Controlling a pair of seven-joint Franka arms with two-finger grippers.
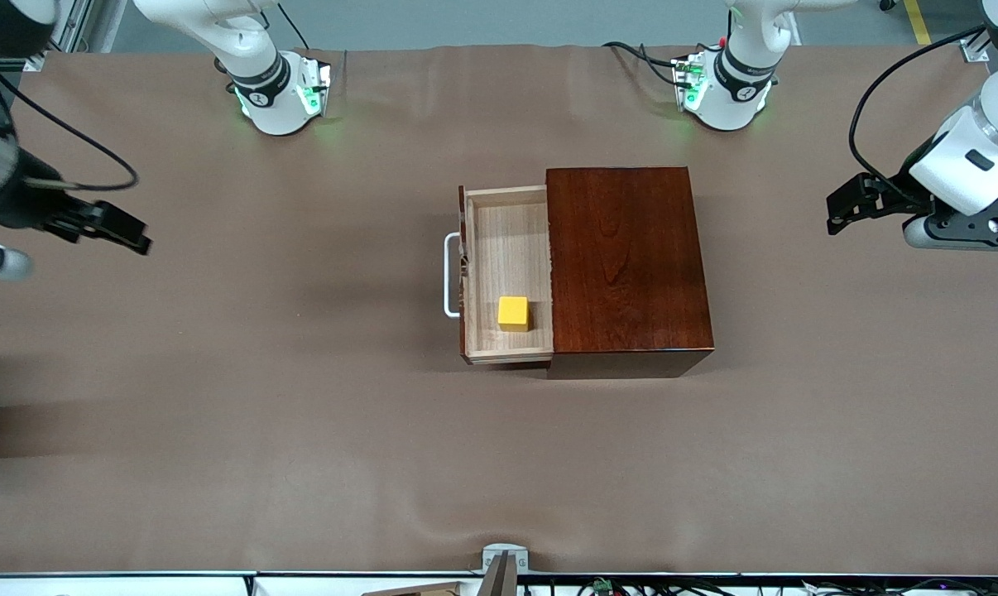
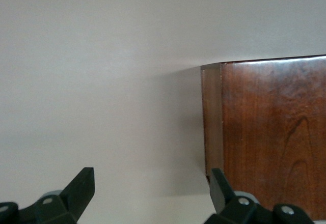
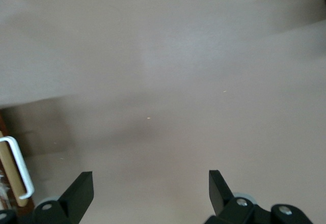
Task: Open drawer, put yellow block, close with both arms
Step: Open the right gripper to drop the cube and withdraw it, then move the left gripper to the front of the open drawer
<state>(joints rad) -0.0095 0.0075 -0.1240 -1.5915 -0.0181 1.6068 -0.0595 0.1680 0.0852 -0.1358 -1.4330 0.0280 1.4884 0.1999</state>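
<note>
Currently: drawer open, block aboard, closing due

Item 1, drawer (image 1: 507, 273): I log it pulled out of the wooden box (image 1: 627, 261) at mid-surface, white handle (image 1: 450, 275) facing the right arm's edge.
Item 2, yellow block (image 1: 513, 313): resting inside the tray, at its corner nearest the front camera.
Item 3, right gripper (image 1: 127, 232): over the surface by the right arm's edge, jaws apart, holding nothing.
Item 4, left gripper (image 1: 848, 203): over the surface toward the left arm's edge, jaws apart, holding nothing.
Handling note: I judge closing is next. I would brace the box's back with the left gripper and push squarely on the drawer front with the right, slowly, so the box does not slide.
</note>
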